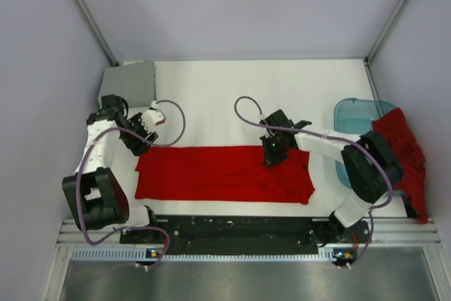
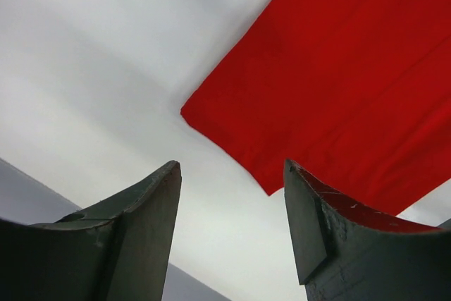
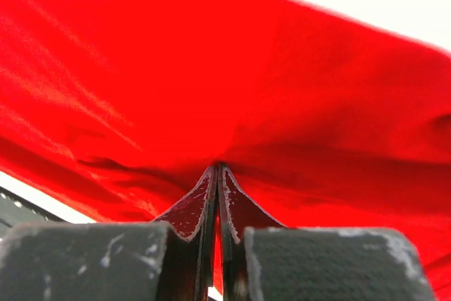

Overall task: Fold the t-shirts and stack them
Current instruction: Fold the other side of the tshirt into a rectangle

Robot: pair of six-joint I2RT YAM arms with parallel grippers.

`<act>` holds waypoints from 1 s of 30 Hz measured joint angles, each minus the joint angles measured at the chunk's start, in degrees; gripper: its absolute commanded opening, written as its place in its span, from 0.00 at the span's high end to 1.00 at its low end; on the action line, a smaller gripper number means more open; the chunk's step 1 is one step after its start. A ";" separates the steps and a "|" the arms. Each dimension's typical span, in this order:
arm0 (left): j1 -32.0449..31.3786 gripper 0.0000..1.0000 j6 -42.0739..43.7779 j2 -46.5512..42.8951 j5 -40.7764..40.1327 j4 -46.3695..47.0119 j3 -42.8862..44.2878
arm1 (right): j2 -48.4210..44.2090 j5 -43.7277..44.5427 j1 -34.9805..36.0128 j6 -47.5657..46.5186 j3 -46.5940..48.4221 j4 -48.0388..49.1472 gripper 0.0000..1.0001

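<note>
The bright red t-shirt (image 1: 224,174) lies folded into a long flat band across the near middle of the white table. My right gripper (image 1: 271,155) is shut on the bright red t-shirt's right part, in from the far edge, cloth pinched between the fingers. My left gripper (image 1: 146,139) is open and empty, just off the shirt's far left corner (image 2: 232,132). The darker red t-shirt (image 1: 403,153) hangs over the right rim of the light-blue tub. The light grey t-shirt (image 1: 131,84) lies folded at the far left corner of the table.
The translucent light-blue tub (image 1: 352,114) stands at the right edge of the table. Grey walls close in the left, far and right sides. A black rail (image 1: 232,229) runs along the near edge between the arm bases.
</note>
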 measured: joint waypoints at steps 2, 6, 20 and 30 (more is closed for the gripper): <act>-0.76 0.36 -0.72 -0.85 0.81 -0.09 -0.59 | 1.16 -0.46 1.73 -1.18 -0.02 0.17 1.00; -1.51 0.35 -1.64 -1.31 1.97 -0.13 -0.94 | 0.39 -2.89 6.73 -2.27 -0.57 1.16 1.00; -1.51 0.35 -2.38 -1.31 2.25 -0.07 -0.94 | -11.08 -4.66 16.94 3.04 -9.44 -2.10 1.00; -1.51 0.35 -3.34 -2.56 0.79 2.62 -2.89 | -21.14 6.12 -2.21 3.41 -5.60 -7.41 0.62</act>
